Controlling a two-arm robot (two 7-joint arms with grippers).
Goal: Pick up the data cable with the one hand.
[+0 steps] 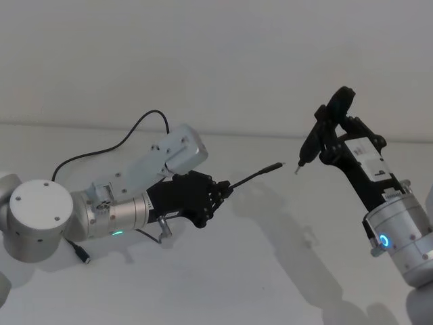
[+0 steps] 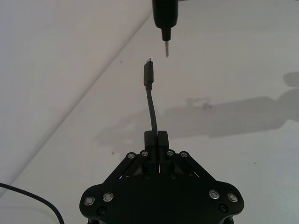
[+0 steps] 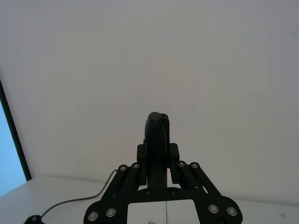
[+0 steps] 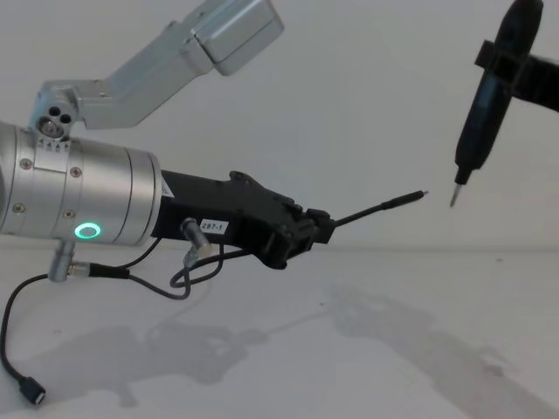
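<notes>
Surface [image 1: 243,277]: white, below left pincer [image 2: 156,138]
Left pincer: clenched on data cable [image 1: 254,176]
Right pincer [image 3: 158,156]: gripping pen tool [image 4: 486,94]
Plug [image 2: 148,74]: beyond left pincer, just short of pen tool tip

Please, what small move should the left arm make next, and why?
Probably hold the left gripper shut and draw back slightly: the thin black data cable is already clamped, clear of the white table, its plug close to the dark pen-shaped tool.

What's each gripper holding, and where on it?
Left gripper: shut on the data cable, a short way behind its plug. Right gripper: shut on a pen-shaped tool, around its body.
</notes>
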